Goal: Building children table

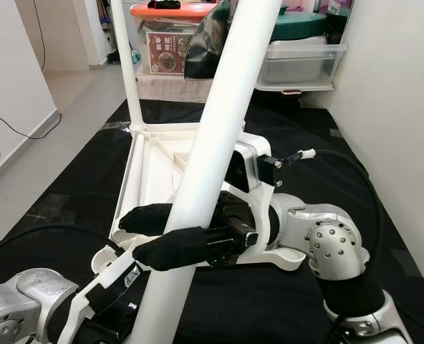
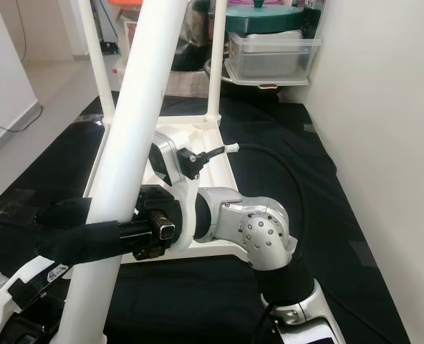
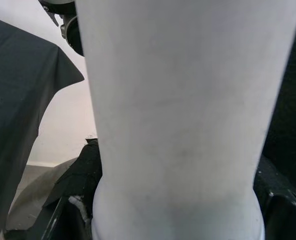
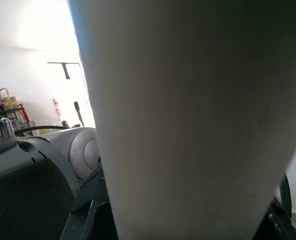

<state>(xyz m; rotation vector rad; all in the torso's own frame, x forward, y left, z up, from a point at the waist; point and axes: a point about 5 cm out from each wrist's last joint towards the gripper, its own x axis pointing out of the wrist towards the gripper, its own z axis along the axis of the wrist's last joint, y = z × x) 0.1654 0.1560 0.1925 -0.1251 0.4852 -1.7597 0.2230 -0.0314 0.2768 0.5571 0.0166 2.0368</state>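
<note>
A thick white table leg (image 1: 223,122) slants up through the foreground. My right gripper (image 1: 170,233) is shut on it, one black finger (image 1: 146,218) behind the leg and the other in front. Close against the leg's lower part, at the bottom left, is my left gripper (image 1: 115,285); the left wrist view has the leg (image 3: 183,115) right before it. The white tabletop (image 1: 155,154) lies upside down on the black mat (image 1: 76,186). Two legs stand upright at its far corners, one at the far left (image 1: 126,64) and one at the far right (image 2: 215,57).
A white wall (image 1: 398,107) runs close along the right of the mat. Stacked storage boxes (image 1: 298,61) and an orange lid (image 1: 172,10) stand at the back. Bare floor with a black cable (image 1: 11,129) lies to the left.
</note>
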